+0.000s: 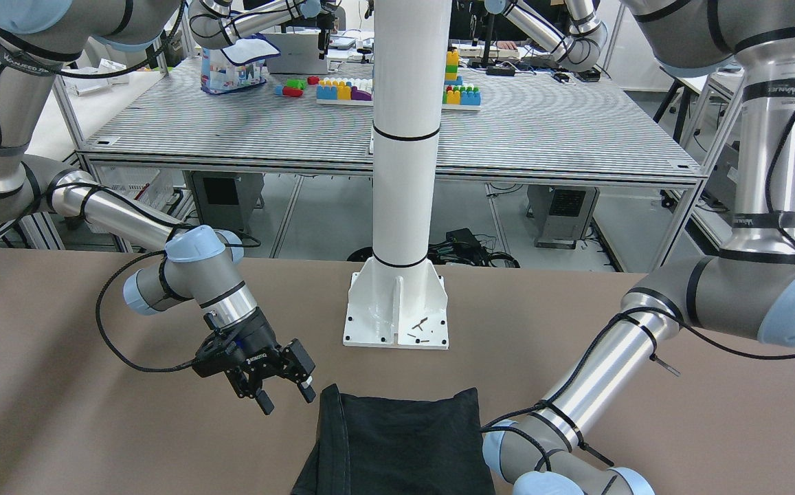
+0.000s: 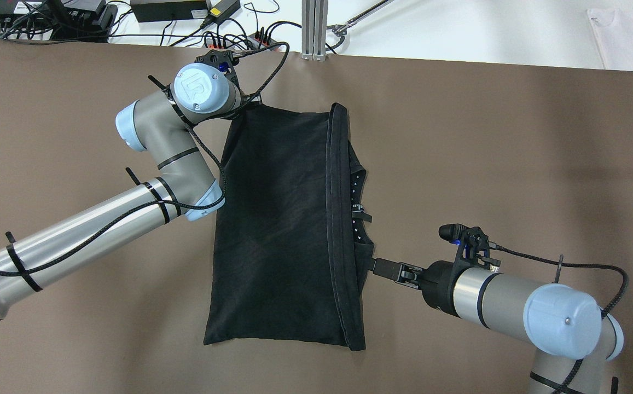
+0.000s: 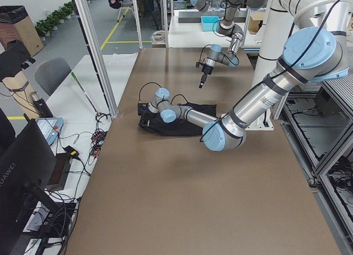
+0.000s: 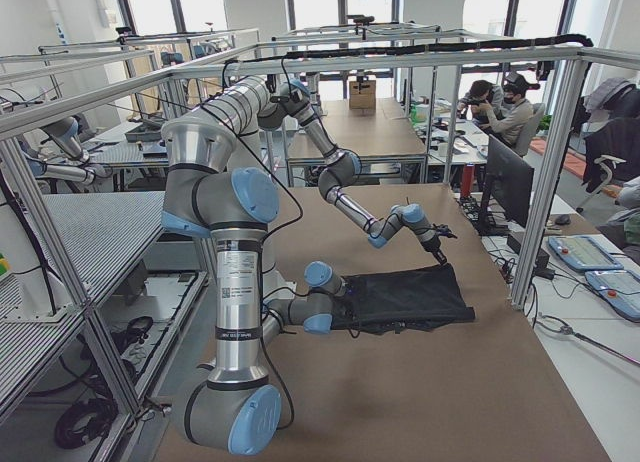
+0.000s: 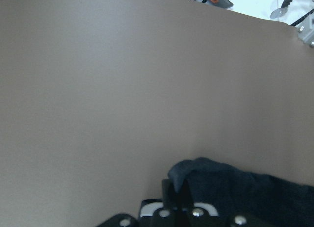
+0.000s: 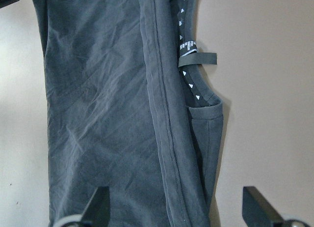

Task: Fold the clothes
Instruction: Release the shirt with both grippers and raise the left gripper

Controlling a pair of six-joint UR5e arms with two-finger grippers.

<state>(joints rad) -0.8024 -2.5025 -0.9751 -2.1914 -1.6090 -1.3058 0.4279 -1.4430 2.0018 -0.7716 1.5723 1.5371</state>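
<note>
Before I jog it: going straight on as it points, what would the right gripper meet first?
The right gripper, jaws open, would probably meet the clothes at their hemmed edge first.

A robotics workshop: a long brown table under aluminium framing, lit by daylight.

We see a matte brown tabletop with a white pole bolted upright near its edge. Behind it stands a grey ribbed-top table carrying coloured building blocks and a white-and-blue patterned bag. Cables lie on the pale floor beneath. In the side views we find an aluminium frame over the table and tall windows. Two people sit at a far desk. We also see a dark monitor, a grey chair, potted plants and yellow floor lines. Power adapters and cords sit beyond the table's far edge.
</note>
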